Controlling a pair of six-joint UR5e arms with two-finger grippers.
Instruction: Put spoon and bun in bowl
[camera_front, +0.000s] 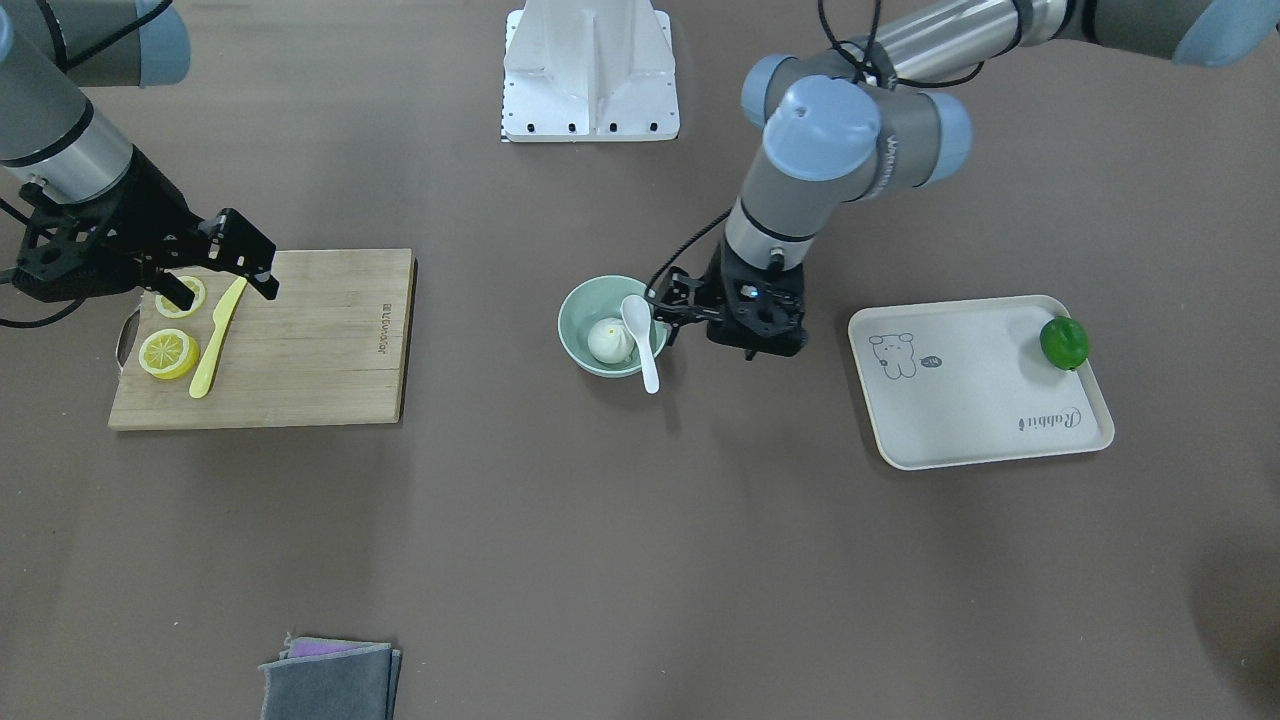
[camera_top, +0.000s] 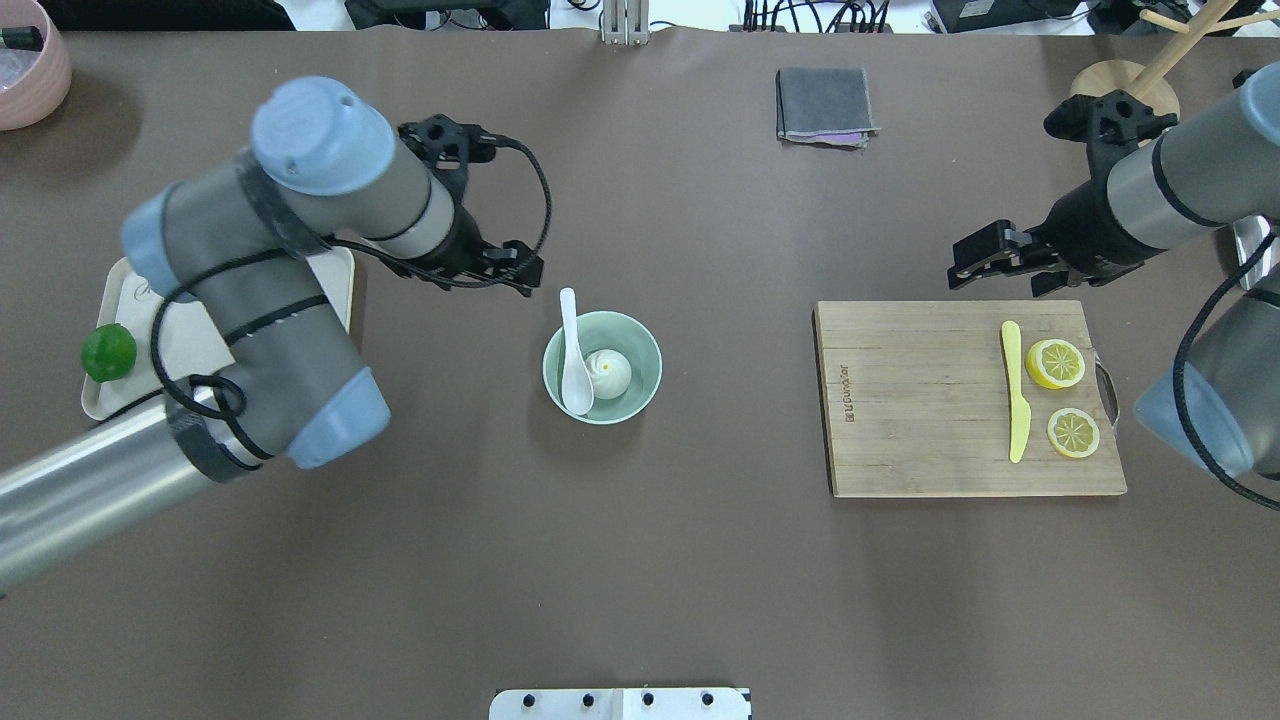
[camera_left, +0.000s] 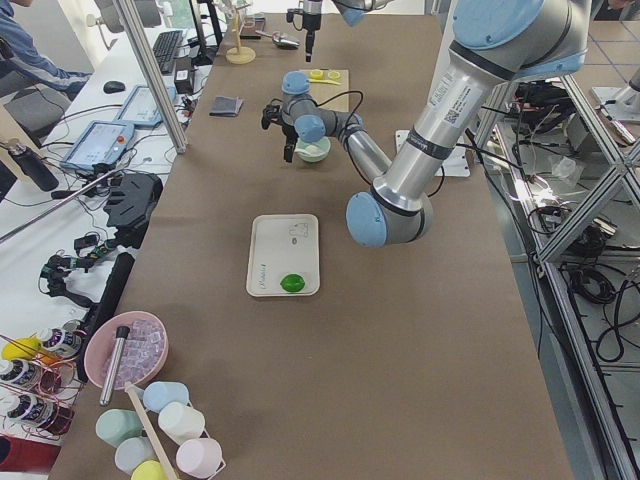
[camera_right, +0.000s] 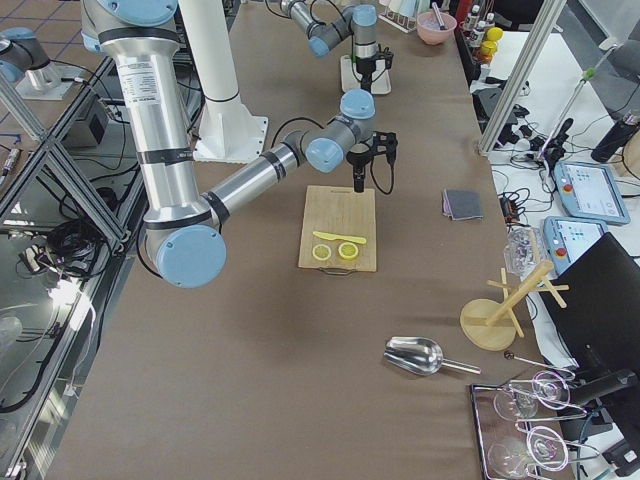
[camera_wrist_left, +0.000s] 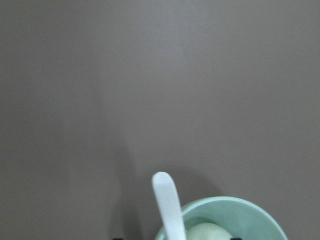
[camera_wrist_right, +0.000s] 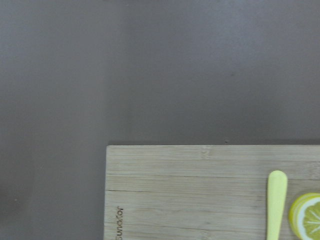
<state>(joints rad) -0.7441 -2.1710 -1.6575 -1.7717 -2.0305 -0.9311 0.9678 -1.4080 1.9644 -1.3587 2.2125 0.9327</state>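
Note:
The mint-green bowl (camera_top: 640, 345) stands mid-table, also in the front view (camera_front: 575, 320) and the left wrist view (camera_wrist_left: 240, 212). The white bun (camera_top: 610, 372) sits inside it. The white spoon (camera_top: 572, 350) lies with its scoop in the bowl beside the bun and its handle leaning out over the rim; it also shows in the front view (camera_front: 640, 340). My left gripper (camera_top: 528, 272) is open and empty, just beside the bowl near the spoon's handle. My right gripper (camera_top: 962, 262) is open and empty, above the far edge of the cutting board.
A wooden cutting board (camera_top: 920, 400) on my right holds a yellow knife (camera_top: 1015, 400) and two lemon slices (camera_top: 1055, 363). A beige tray (camera_front: 980, 390) with a green fruit (camera_front: 1063, 342) lies on my left. A grey cloth (camera_top: 824, 105) is at the far side.

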